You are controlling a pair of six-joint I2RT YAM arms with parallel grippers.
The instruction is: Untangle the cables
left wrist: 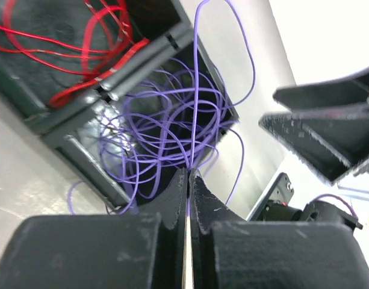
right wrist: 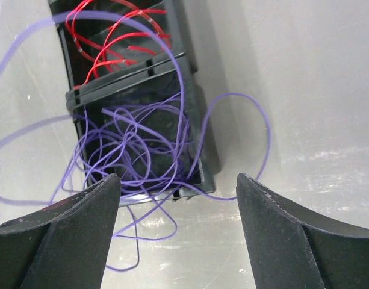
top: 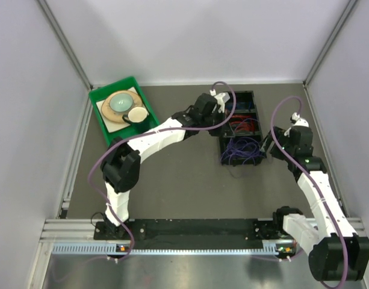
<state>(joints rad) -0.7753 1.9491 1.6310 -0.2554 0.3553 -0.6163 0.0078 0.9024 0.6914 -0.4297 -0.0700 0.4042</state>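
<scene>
1. Only the top view shows the whole layout. A black bin [top: 257,120], divided into compartments in a row, sits right of centre on the grey table [top: 172,186]. A green tray [top: 99,117] stands well apart at the far left, holding a round wooden board [top: 115,114] with a pale bowl [top: 120,101] on it.
2. The cables are in the bin. The red cables [top: 244,126] fill the middle compartment and the purple cables [top: 243,149] fill the nearest one. A few purple loops spill over the near wall onto the table.
3. In the top view the left gripper [top: 223,123] reaches the bin's left side, but its jaws cannot be made out there. The left wrist view shows them pressed together, pinching one purple strand that rises straight up from between the fingertips in front of the purple tangle.
4. The right gripper [top: 270,144] stands just beside the bin's right side. Its wrist view shows the jaws spread wide and holding nothing, with the purple compartment visible between them.
5. The left wrist view also catches the right gripper's spread fingers beyond the bin. The right wrist view shows a purple loop arching out past the bin's right wall.
6. Small orange marks on the rail [top: 172,247] at the near edge are too small to read.
</scene>
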